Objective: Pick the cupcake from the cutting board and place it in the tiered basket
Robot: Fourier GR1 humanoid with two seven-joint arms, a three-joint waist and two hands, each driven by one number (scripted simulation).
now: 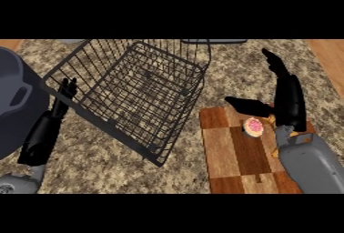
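Observation:
A small cupcake (254,127) with pink frosting sits on the wooden cutting board (232,159), near the middle of its upper part. My right hand (287,102) stands over the board just right of the cupcake, fingers straight and pointing away, thumb (245,104) spread out above the cupcake. It holds nothing. The black wire tiered basket (138,91) fills the middle of the view, left of the board. My left hand (62,98) rests open at the basket's left edge, fingers up.
A large dark grey pot (17,100) sits at the far left behind my left forearm. The speckled stone counter (101,164) runs around basket and board. Wooden floor strips show at the top corners.

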